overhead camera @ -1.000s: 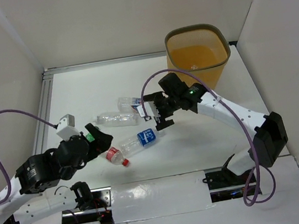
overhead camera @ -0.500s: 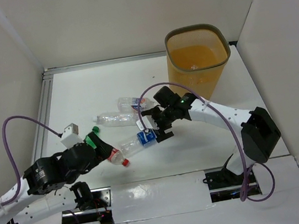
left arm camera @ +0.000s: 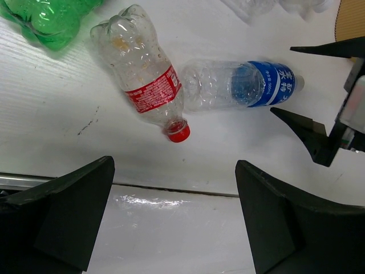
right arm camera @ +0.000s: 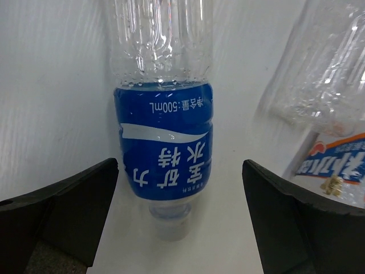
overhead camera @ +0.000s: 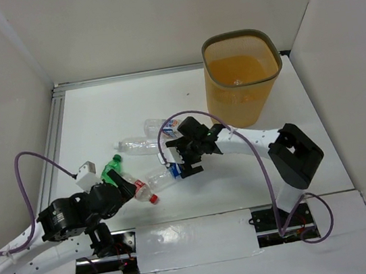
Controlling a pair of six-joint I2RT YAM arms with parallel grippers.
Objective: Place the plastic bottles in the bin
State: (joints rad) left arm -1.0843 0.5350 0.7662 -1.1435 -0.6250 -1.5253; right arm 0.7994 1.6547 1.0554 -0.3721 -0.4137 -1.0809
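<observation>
The yellow-orange bin (overhead camera: 206,46) stands at the back right. A clear bottle with a blue label (overhead camera: 168,174) lies mid-table. It also shows in the left wrist view (left arm camera: 239,85) and the right wrist view (right arm camera: 162,142). My right gripper (overhead camera: 185,160) (right arm camera: 179,217) is open, with its fingers on either side of that bottle's cap end and not touching it. A red-label bottle (overhead camera: 139,192) (left arm camera: 145,80) and a green bottle (overhead camera: 111,169) (left arm camera: 51,20) lie just ahead of my left gripper (overhead camera: 118,187) (left arm camera: 174,217). That gripper is open and empty.
Two more clear bottles lie behind the blue-label one: a plain one (overhead camera: 136,145) and one with a blue-white label (overhead camera: 157,125) (right arm camera: 325,85). White walls close the left, back and right. A metal rail (overhead camera: 55,124) runs along the table's left edge.
My right gripper has moved left and toward the near edge, down to the blue-label bottle's cap end. My left arm has moved down and toward the near edge, and the green bottle now shows.
</observation>
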